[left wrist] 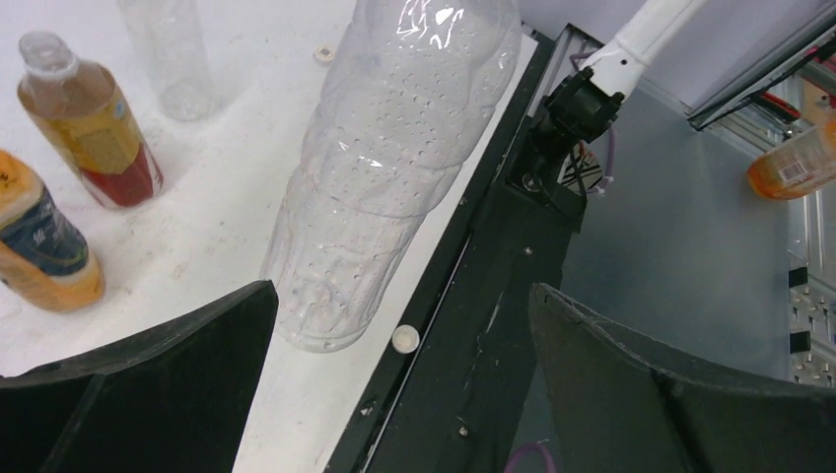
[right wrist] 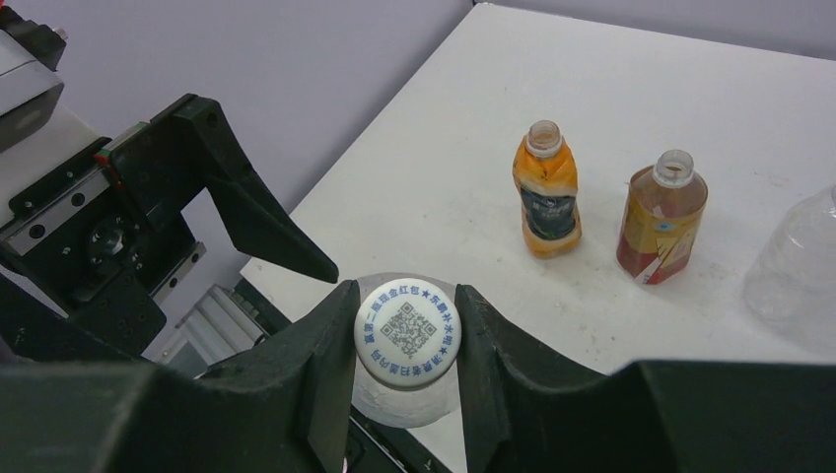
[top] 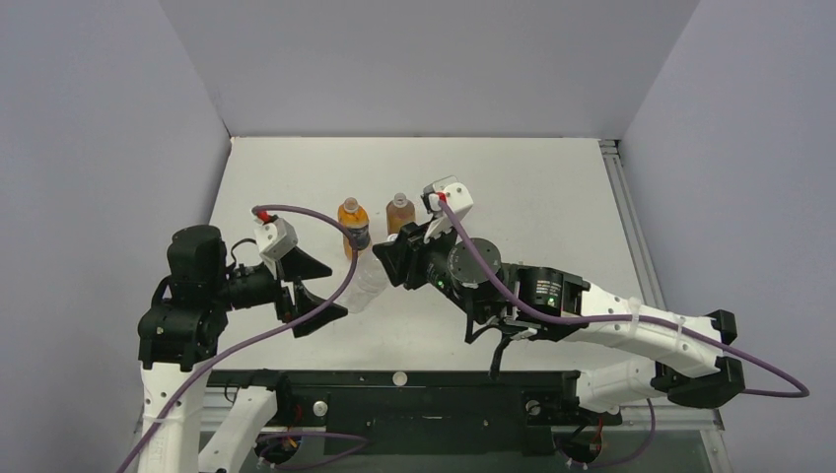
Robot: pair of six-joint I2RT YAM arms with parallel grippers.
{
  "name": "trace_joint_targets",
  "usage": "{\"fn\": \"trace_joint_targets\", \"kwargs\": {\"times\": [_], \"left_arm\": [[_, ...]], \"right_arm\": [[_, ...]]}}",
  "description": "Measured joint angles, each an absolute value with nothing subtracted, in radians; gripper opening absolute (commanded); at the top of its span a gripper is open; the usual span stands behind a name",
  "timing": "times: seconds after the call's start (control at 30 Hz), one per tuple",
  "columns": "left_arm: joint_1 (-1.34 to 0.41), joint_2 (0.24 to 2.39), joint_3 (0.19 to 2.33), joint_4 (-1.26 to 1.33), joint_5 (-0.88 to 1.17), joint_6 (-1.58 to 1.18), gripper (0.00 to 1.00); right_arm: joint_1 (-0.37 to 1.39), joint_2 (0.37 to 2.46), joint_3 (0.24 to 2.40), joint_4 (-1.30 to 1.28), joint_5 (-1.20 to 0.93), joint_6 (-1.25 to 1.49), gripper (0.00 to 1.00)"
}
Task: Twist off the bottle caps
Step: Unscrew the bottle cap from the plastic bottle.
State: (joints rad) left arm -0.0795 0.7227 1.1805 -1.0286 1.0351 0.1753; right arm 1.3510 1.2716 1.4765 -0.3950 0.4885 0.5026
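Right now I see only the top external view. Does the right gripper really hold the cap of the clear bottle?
Observer: Yes, the right gripper is shut on its white cap.
Operator: And the other arm?
Observer: The left gripper is wide open; the clear bottle is just ahead of it, ungripped.
Operator: Are the other bottles capped?
Observer: No, the orange bottle and the reddish-brown bottle have bare necks.

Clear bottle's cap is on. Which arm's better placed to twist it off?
Right. The right tool is shut on the white cap, while the left tool stands open near the clear bottle, gripping nothing.
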Motion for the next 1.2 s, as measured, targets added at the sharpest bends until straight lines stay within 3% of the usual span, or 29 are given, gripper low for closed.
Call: {"fn": "trace_joint_targets", "kwargs": {"times": [0.37,0.67,0.77,1.03,1.2], "left_arm": [[-0.101,0.719,1.135,-0.873,1.179,0.088,0.96],[-0.194,0.706,1.050,-0.640,1.168,-0.082,1.00],[-0.224,0.742,1.050,-0.633,1.142,-0.056,0.93],[-0.281,0.761,1.062,-0.702,0.991,0.141,0.91],[-0.296,0.793,1.101,-0.686,0.960,0.191,0.74]], "right_arm": [[1.348,1.196,1.451,-0.363,0.455,0.542,0.25],[1.302,1.187,1.458,-0.364,0.372,0.562,0.24],[1.261,1.188,1.464,-0.367,0.335,0.577,0.24],[1.178,1.221,1.464,-0.360,0.223,0.627,0.23],[1.177,1.238,1.472,-0.371,0.200,0.630,0.23]]}}
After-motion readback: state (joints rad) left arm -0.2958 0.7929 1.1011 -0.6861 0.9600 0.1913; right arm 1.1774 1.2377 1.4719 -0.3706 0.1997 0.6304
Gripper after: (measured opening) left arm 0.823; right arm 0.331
